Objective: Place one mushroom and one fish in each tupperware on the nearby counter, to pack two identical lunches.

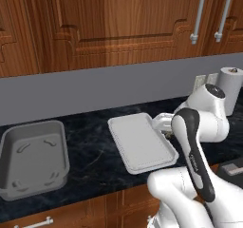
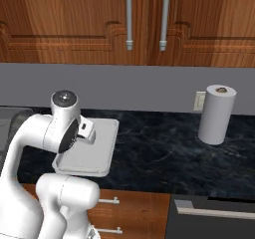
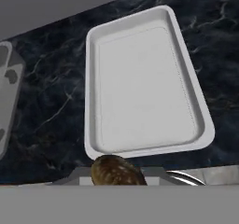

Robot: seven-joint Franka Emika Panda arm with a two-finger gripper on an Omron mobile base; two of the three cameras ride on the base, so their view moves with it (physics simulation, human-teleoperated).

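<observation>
In the hand view a speckled brown mushroom (image 3: 116, 171) sits between my gripper's fingers (image 3: 116, 176), which are shut on it just off the near short edge of the off-white tupperware tray (image 3: 140, 92). The tray (image 1: 142, 146) lies bare on the black marble counter (image 1: 90, 151), with my hand (image 1: 165, 127) hovering at its right side. A deeper grey tupperware tub (image 1: 33, 158) stands at the far left of the counter, its corner also in the hand view (image 3: 7, 78). The fish are out of view.
A paper towel roll (image 2: 217, 114) stands at the back right beside a wall outlet (image 2: 199, 101). Wooden wall cabinets hang above the grey backsplash. Drawers with bar handles (image 2: 107, 201) run below the counter, and a dark appliance top (image 2: 214, 215) sits at the lower right.
</observation>
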